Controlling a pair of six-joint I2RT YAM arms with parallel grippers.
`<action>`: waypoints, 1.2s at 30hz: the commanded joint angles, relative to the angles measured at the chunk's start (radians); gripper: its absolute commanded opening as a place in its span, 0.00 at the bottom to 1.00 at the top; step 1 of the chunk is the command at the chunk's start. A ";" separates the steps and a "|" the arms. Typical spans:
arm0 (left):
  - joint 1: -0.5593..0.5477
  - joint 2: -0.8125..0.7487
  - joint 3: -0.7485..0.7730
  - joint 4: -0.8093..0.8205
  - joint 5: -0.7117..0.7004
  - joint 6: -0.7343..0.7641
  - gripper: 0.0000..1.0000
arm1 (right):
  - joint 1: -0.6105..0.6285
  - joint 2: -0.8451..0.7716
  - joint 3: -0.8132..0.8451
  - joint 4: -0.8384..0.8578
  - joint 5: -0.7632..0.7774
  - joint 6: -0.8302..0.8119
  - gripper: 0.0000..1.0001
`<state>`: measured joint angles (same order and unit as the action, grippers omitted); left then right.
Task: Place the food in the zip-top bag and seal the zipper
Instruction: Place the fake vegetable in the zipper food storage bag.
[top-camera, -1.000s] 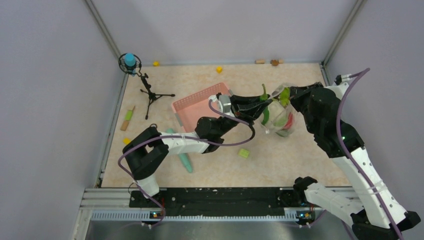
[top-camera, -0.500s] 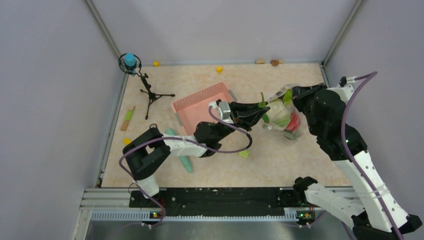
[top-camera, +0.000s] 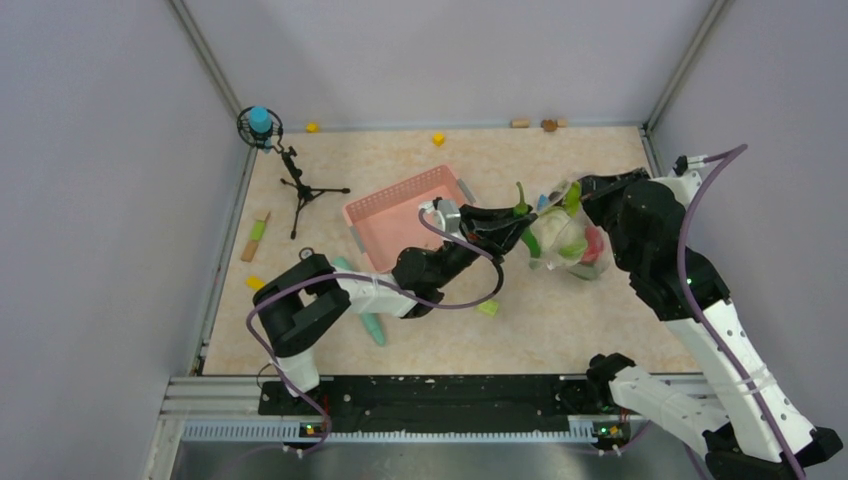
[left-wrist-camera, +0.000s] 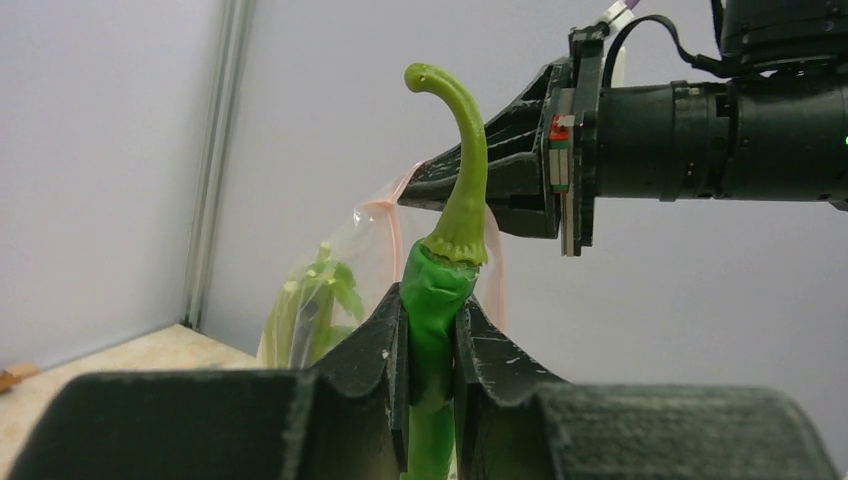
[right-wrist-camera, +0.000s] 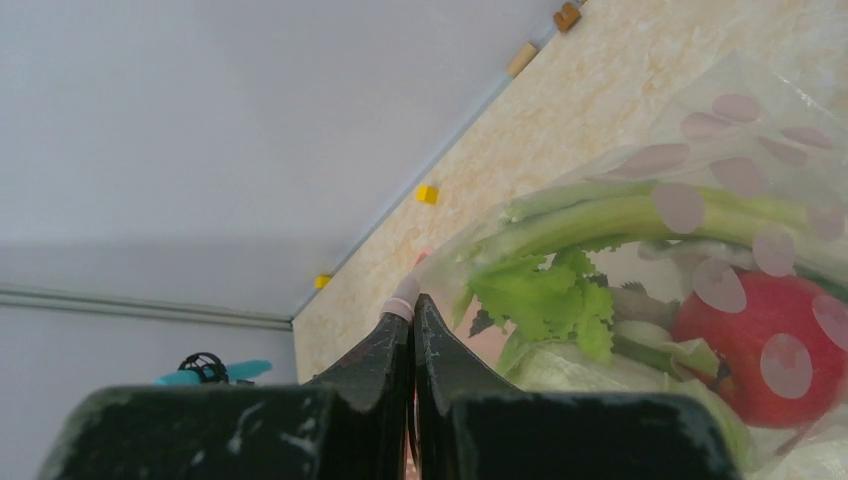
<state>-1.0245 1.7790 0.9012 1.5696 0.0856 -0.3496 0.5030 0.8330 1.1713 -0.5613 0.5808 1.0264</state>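
My left gripper (left-wrist-camera: 432, 330) is shut on a green toy chili pepper (left-wrist-camera: 440, 290), held upright with its curved stem up, just left of the bag's mouth (top-camera: 519, 212). My right gripper (right-wrist-camera: 412, 312) is shut on the pinkish zipper (right-wrist-camera: 404, 296) and holds the clear zip-top bag (top-camera: 570, 240) up off the table. Inside the bag I see a red tomato (right-wrist-camera: 770, 350), a pale green celery stalk (right-wrist-camera: 620, 210), green leafy pieces (right-wrist-camera: 545, 295) and a whitish piece (right-wrist-camera: 590, 370). The right gripper (left-wrist-camera: 500, 170) shows behind the pepper in the left wrist view.
The pink basket (top-camera: 400, 215) stands left of the bag, under the left arm. A teal stick (top-camera: 368, 320) and a yellow-green block (top-camera: 487, 308) lie nearer the front. A small tripod (top-camera: 300, 190) stands at the back left. Walls close the table's sides.
The right gripper has held the bag in about the same place. The left gripper, still holding the pepper, has come down a little.
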 joint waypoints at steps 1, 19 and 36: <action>-0.042 0.059 -0.036 0.048 -0.075 -0.001 0.00 | 0.000 -0.030 0.042 0.233 0.014 0.048 0.00; -0.117 0.020 -0.124 -0.004 -0.144 0.232 0.35 | 0.001 -0.059 -0.025 0.239 0.019 0.015 0.00; -0.117 -0.133 0.142 -0.875 -0.160 0.233 0.00 | 0.000 -0.061 -0.130 0.206 -0.108 -0.020 0.00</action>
<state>-1.1416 1.6932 0.9619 0.8921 -0.0132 -0.1059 0.5030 0.7891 1.0389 -0.4644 0.5316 1.0061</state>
